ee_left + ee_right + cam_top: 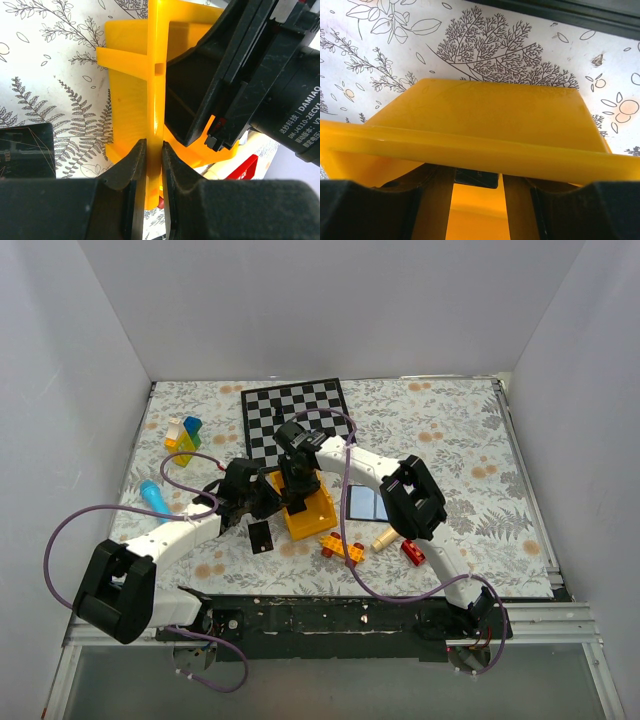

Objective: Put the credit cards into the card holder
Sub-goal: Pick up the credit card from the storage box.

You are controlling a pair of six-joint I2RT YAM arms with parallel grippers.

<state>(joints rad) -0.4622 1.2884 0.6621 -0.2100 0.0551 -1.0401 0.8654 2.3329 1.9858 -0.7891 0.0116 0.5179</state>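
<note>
A yellow open plastic box (318, 520) stands mid-table. My left gripper (268, 498) is shut on one of its upright walls (154, 100), with the jaws (154, 150) pinching it. My right gripper (297, 490) reaches down into the box. A black credit card (476, 178) lies below its fingertips, partly hidden by the box wall (490, 150). Another black credit card (260, 536) lies flat left of the box and also shows in the left wrist view (25, 150). The card holder (367, 503) lies open, blue-grey inside up, right of the box.
A chessboard (294, 415) lies behind the arms. Coloured blocks (183, 432) and a blue cylinder (152, 495) are at the left. Red and yellow bricks (343, 548), a wooden peg (383, 539) and a red piece (412, 552) lie near the front.
</note>
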